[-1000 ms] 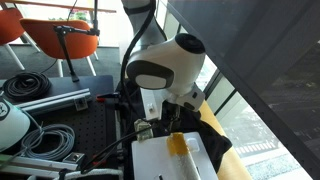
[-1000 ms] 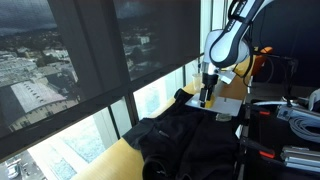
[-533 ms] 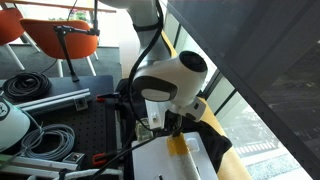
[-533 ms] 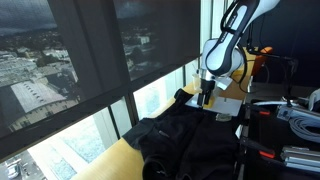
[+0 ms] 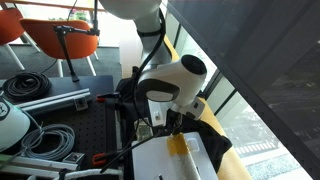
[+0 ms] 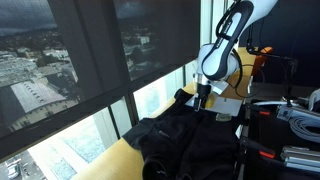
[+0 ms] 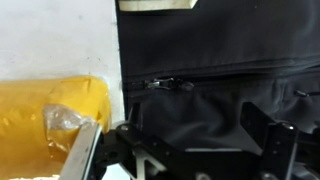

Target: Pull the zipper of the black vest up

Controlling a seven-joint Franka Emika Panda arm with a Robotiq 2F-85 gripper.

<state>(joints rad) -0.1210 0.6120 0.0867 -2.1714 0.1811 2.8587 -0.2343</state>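
Your Panda arm (image 6: 228, 45) hangs its pincer (image 6: 202, 99) over the black vest (image 6: 185, 135), at the vest's end farthest from the camera. Jaws spread wide, closed on nothing.

The vest lies rumpled on the table's yellow cover (image 6: 108, 160), right beside the window glass (image 6: 150, 100) and below the dark slanted shade panel (image 6: 90, 50). It's far wider than the pincer.

In the wrist view, black fabric fills most of the pic. The zipper track runs across the vest, approx level, w/ the zipper pull (image 7: 165, 85) at its end nearest the yellow. Both black fingers (image 7: 265, 125) show at the bottom edge, one on each side of the fabric below the pull and well apart from each other. You can't tell from here whether the tips touch the cloth.

A yellow roll w/ a bit of clear film (image 7: 50, 120) sits just beside the vest's edge. A white surface (image 7: 60, 40) is next to the vest, above that roll. A beige label (image 7: 155, 4) lies at the vest's top edge in that view.

Coiled cables (image 6: 295, 120) rest near the vest, on its side away from the window. In an exterior view, orange chairs (image 5: 55, 40) stand in the background, beyond the arm.
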